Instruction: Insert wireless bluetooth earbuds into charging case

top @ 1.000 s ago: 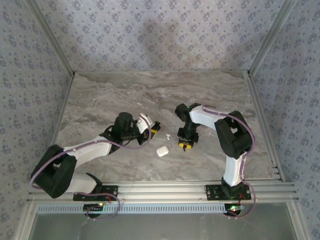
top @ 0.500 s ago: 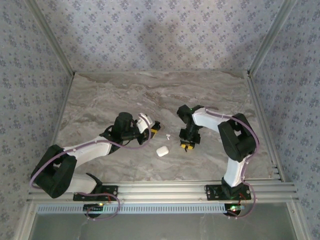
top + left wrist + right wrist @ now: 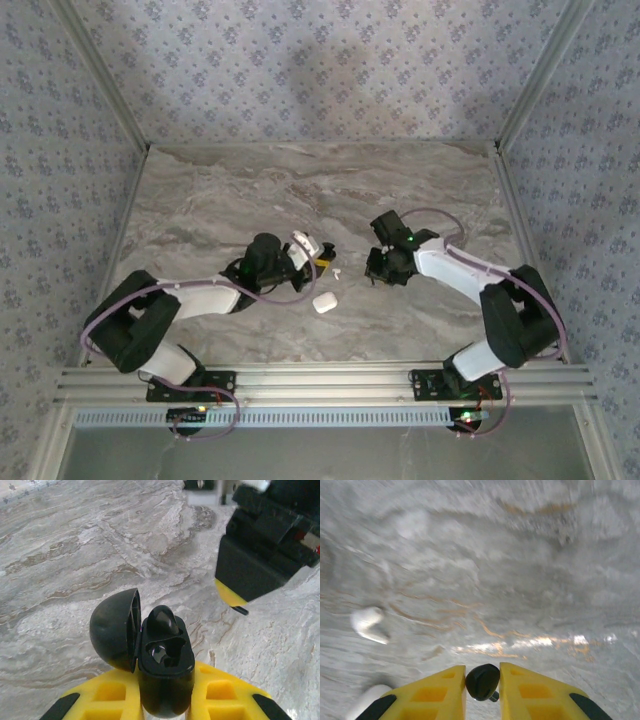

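- The left claw [image 3: 167, 702] is clamped on the open black charging case [image 3: 165, 655], which is glossy and rounded, with its domed lid [image 3: 112, 627] hinged aside.
- The right claw [image 3: 482, 690] is clamped on a small glossy black earbud [image 3: 482, 681], held above the veined marble bench [image 3: 520, 555].
- A white stemmed earbud [image 3: 367, 622] and a white case [image 3: 323, 302] lie near each other on the bench, not touching.
- The black earbud is best aligned stem-down over what appears to be the vacant socket, lowered slowly, and released only once seated.

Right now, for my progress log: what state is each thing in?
black charging case: lid open, clamped in the left gripper.
seated earbud: sitting in that case.
black earbud: pinched in the right gripper.
white case: looks closed, on the table.
white earbud: loose on the table.
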{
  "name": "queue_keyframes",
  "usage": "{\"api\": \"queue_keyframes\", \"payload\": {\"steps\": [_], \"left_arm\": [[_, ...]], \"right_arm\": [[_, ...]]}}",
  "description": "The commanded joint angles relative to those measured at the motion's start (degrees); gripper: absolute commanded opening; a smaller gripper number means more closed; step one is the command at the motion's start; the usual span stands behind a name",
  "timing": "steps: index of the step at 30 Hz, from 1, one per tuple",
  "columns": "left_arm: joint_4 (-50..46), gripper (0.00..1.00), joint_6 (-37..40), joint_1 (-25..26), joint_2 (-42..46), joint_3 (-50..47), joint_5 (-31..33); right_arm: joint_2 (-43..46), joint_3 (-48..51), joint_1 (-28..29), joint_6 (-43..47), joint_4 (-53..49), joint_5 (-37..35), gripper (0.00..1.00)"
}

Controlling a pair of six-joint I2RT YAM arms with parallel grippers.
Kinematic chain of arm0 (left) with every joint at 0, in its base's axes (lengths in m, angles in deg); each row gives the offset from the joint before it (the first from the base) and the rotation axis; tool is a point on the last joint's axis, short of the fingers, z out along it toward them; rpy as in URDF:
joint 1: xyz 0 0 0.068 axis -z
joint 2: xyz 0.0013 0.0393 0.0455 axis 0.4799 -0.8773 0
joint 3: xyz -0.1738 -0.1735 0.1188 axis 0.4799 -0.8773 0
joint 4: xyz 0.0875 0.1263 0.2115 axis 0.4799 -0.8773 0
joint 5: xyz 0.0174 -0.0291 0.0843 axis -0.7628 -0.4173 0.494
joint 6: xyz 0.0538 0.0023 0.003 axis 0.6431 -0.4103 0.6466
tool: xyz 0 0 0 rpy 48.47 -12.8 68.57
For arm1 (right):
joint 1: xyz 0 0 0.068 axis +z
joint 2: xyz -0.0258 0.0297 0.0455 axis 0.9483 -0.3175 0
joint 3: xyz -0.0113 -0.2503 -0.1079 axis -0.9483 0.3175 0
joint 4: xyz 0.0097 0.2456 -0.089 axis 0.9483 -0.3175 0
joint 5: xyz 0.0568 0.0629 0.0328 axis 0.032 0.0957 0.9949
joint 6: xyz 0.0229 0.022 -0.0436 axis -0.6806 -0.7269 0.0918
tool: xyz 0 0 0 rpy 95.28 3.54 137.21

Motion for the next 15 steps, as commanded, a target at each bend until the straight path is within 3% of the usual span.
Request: {"api": "queue_keyframes", "payload": {"steps": [1,15], "left_arm": [[7.4,0.12,-1.5,1.4,-2.2,1.2,2.5],[14.5,0.12,-4.9,3.4,-7.7,4.8,4.2]], "right_arm": [[3.5,0.4,-0.3,-0.2,6.3,-3.2,0.23],[16.1,1.4,-0.7,1.5,14.1,-3.7,0.23]]}}
